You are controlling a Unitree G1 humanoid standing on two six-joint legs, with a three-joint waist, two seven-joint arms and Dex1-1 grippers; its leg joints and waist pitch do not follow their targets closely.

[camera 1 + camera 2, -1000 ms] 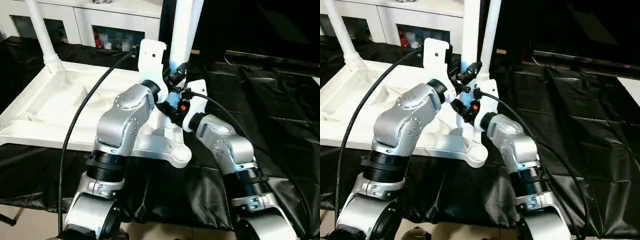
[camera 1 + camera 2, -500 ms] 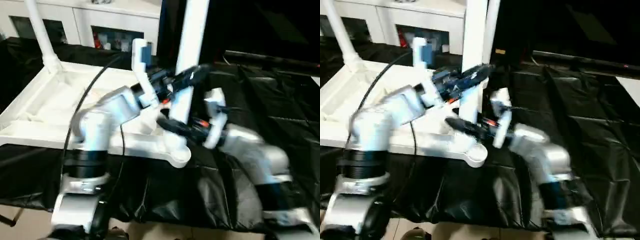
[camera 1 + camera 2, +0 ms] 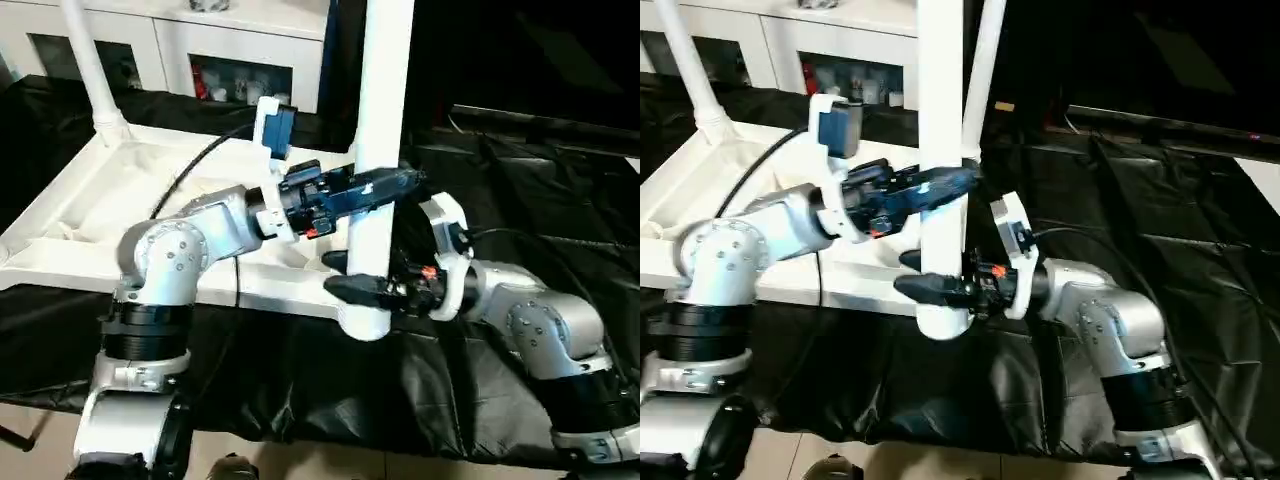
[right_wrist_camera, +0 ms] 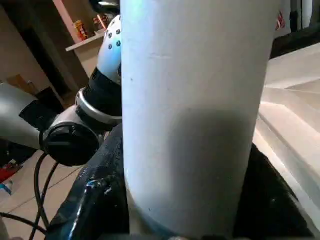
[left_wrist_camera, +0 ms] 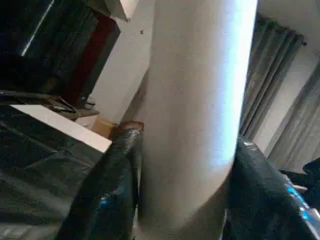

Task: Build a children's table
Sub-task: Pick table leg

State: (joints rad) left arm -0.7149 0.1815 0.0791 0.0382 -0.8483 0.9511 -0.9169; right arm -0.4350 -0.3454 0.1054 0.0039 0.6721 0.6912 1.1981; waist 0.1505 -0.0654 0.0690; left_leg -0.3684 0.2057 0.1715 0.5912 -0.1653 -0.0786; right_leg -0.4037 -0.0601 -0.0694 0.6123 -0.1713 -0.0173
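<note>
At the near right corner of the upturned table top [image 3: 70, 245], on the black-draped work surface [image 3: 520, 190], a white leg [image 3: 380, 150] is held upright, out of its socket. Reaching in level from the left, the left gripper [image 3: 385, 185] clamps the leg partway up, one finger [image 5: 107, 195] on each side. Lower down, the right gripper [image 3: 350, 285] comes across from the right and grips the same leg just above its lower end.
</note>
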